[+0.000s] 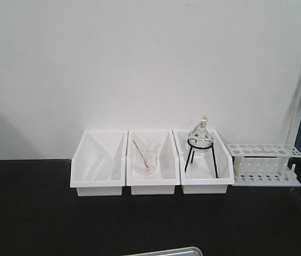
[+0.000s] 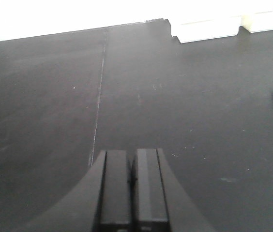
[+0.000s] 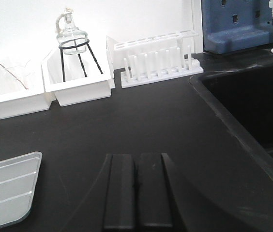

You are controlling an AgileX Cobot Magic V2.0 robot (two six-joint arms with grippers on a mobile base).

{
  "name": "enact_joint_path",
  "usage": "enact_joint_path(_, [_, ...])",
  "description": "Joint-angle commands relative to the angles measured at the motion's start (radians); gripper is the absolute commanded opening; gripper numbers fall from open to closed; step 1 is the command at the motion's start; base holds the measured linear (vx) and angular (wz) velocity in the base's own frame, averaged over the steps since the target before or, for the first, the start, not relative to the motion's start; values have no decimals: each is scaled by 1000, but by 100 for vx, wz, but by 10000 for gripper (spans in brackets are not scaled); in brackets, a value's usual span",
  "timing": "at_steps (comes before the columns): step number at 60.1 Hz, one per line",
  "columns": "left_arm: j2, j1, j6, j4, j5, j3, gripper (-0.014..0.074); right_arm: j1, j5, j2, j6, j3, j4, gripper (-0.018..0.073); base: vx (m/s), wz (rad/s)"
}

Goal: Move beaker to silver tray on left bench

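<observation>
The left bench (image 1: 28, 213) is a smooth matte black worktop, bare across the middle and lower left of the front view, with one thin seam running up it in the left wrist view. The silver tray (image 1: 166, 250) shows only as a shiny rounded-corner rim at the bottom edge, well apart from the three white plastic bins (image 1: 98, 162) standing side by side against the white wall. The middle bin holds a flared glass (image 1: 146, 157) with a pink-stained rod; the right bin holds a glass lamp on a black wire stand (image 1: 201, 146). A white tube rack (image 1: 265, 162) stands just beside it. A black sink edge (image 3: 233, 121) bounds the bench at right. The beaker is the flared glass in the middle bin. The left gripper (image 2: 132, 181) and right gripper (image 3: 135, 186) both hover over bare bench with jaws pressed together, holding nothing. No writing is legible.
</observation>
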Motion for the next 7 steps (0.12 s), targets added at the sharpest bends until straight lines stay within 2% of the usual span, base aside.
enact_joint_path(1, [-7,-6,-2,-3,-75,20,1,-5,-88,-13,-5,5,-9,-11,0,0])
enact_joint_path(7, [-7,-6,-2,-3,-75,20,1,-5,-88,-13,-5,5,-9,-11,0,0])
